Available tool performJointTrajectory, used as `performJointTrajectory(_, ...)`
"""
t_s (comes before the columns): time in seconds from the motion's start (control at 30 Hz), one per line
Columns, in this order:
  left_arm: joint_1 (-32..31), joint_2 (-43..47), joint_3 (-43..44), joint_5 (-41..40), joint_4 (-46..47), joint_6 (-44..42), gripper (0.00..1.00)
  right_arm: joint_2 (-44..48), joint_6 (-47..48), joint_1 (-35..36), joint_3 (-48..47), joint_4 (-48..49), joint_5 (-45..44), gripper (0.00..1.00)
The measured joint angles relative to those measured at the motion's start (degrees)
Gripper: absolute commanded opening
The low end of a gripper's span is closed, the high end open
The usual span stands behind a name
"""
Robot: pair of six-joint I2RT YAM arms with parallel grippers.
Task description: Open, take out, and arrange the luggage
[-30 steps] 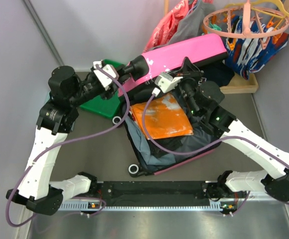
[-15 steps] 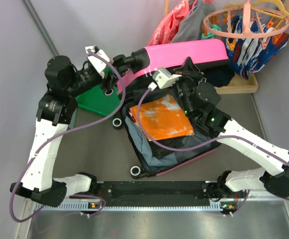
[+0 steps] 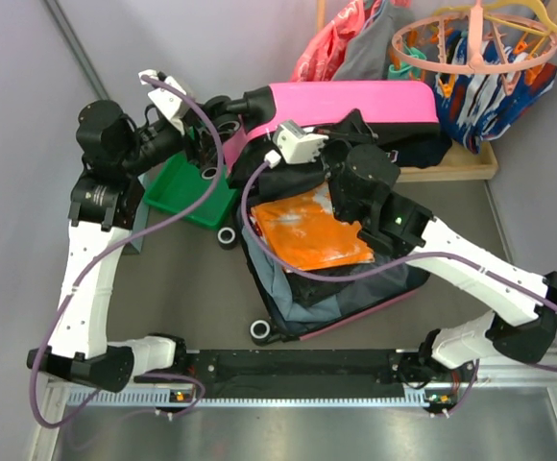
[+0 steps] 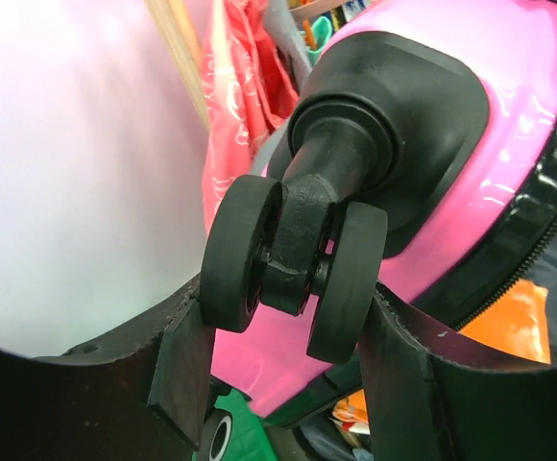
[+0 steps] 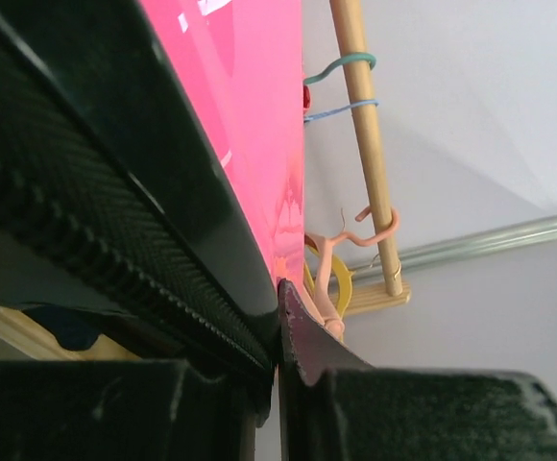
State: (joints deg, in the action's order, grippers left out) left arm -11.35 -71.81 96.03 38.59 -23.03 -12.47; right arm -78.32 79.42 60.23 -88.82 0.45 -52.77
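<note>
The left hand (image 3: 209, 146), seen from above, sits at the left end of the luggage (image 3: 355, 101). Its raised pink lid runs left to right, and its base lies open on the counter (image 3: 182, 288) nearer. The right hand (image 3: 341, 163) meets the lid's near edge.

Left wrist: the hand is spread, straddling the corner wheel (image 4: 240, 254).

Right wrist: the hand is pressed together, pinching the lid's black zip rim (image 5: 115, 221).
</note>
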Motion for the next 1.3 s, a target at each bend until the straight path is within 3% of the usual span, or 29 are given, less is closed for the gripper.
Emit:
performJointTrajectory(0.1, 1.33, -1.77, -0.04, 1.07, 2.27, 1.6, 0.0, -2.08, -2.05, -0.2, -4.07, -4.26, 1.77, 0.84)
performJointTrajectory(0.2, 1.64, -5.49, -0.04, 0.5, 4.68, 2.01, 0.0, -1.73, -6.54, 3.04, -6.51, -8.59, 8.17, 0.99)
performJointTrajectory(0.43, 4.96, -8.7, -0.04, -1.33, 8.35, 1.79, 0.0, 4.13, -13.97, 8.41, -6.91, -20.68, 18.32, 0.99)
performJointTrajectory(0.63, 5.01, -8.72, -0.04, -1.2, 8.48, 1.55, 0.0, 7.13, -23.02, 14.51, -6.56, -41.11, 33.92, 0.99)
performJointTrajectory(0.83, 5.25, -8.72, -0.04, -0.94, 8.48, 1.36, 0.0, 7.67, -35.1, 15.67, 7.89, -58.66, 53.66, 0.98)
performJointTrajectory(1.03, 5.33, -8.72, -0.07, -0.63, 8.52, 1.22, 0.0, 6.01, -43.23, 15.78, 19.65, -64.43, 58.05, 0.98)
performJointTrajectory(1.1, 5.33, -8.72, -0.15, -0.5, 8.59, 1.22, 0.0, 6.08, -44.76, 15.8, 23.67, -63.43, 56.61, 0.97)
performJointTrajectory(1.13, 5.33, -8.72, -0.17, -0.48, 8.63, 1.22, 0.0, 6.08, -45.35, 15.78, 25.22, -62.71, 55.87, 0.89)
performJointTrajectory(1.2, 5.33, -8.7, -0.35, -0.48, 8.98, 1.25, 0.0, 6.01, -46.99, 15.78, 28.63, -60.46, 53.68, 0.72)
performJointTrajectory(1.23, 5.35, -8.7, -0.46, -0.48, 9.18, 1.27, 0.0, 5.75, -47.93, 15.78, 29.51, -59.87, 52.98, 0.53)
performJointTrajectory(1.3, 5.4, -8.68, -0.61, -0.39, 9.51, 1.36, 0.0, 4.35, -49.99, 15.78, 30.03, -58.9, 52.52, 0.37)
